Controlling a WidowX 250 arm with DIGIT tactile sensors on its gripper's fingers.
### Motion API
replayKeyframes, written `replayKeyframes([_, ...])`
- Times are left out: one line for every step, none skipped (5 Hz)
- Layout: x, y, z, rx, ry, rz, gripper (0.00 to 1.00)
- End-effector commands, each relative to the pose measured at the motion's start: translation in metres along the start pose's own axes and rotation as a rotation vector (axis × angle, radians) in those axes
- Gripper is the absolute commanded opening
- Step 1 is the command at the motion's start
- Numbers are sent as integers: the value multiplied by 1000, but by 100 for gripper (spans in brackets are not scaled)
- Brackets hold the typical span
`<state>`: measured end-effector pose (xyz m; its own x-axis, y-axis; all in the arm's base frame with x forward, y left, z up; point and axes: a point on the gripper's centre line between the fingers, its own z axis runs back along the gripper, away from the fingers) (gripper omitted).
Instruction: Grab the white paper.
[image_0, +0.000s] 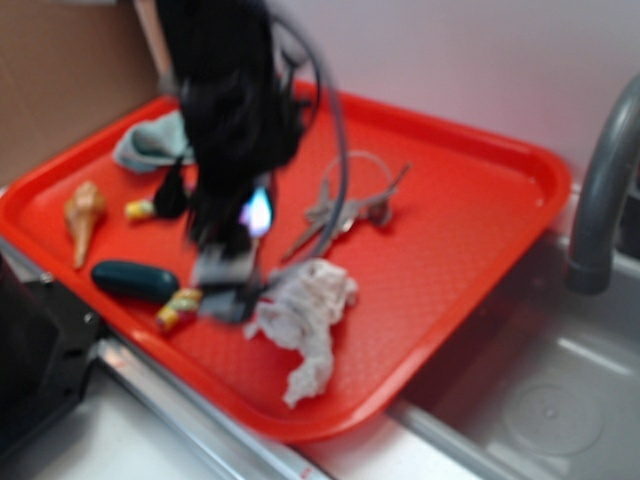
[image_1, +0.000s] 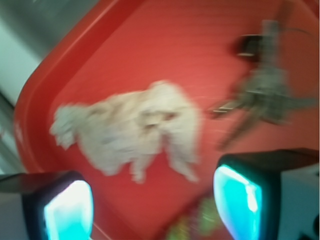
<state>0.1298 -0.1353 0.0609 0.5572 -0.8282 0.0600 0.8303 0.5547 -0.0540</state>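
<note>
Exterior view, left to right on the red tray (image_0: 480, 230): a tan shell-like toy (image_0: 83, 215) at 9 o'clock near the left rim; a dark teal oblong (image_0: 134, 280) just below it, toward 8 o'clock; a small yellow piece (image_0: 139, 209) and another yellow piece (image_0: 178, 307) on either side of the oblong; a pale blue-green cloth (image_0: 150, 143) at 11 o'clock, partly hidden by the arm; the gripper (image_0: 225, 285) low over the tray, just left of the paper (image_0: 303, 318), contact not resolvable through blur; paper crumpled, at 6 o'clock near the front rim, tail pointing toward the rim; a grey metal tangle (image_0: 350, 208) at tray centre, apart from the paper; a grey faucet (image_0: 600, 190) off the tray at 3 o'clock.

Wrist view: fingers (image_1: 67, 210) spread wide at the lower edge, nothing between them; jaws parted, released; paper (image_1: 135, 131) at 12 o'clock ahead of the gripper (image_1: 152, 205), clear of both pads; grey tangle (image_1: 262, 95) at 2 o'clock; frame motion-blurred.
</note>
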Motion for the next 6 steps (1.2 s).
replayKeyframes([-29,-24,-11,31,-144,-186,100])
replayKeyframes([-29,-24,-11,31,-144,-186,100])
replayKeyframes([-29,-24,-11,31,-144,-186,100])
replayKeyframes([-10,-3,-7,38,-144,-218,100])
replayKeyframes([11,22,8,71,-157,-242,100])
replayKeyframes([34,45,10,69,-174,-288,100])
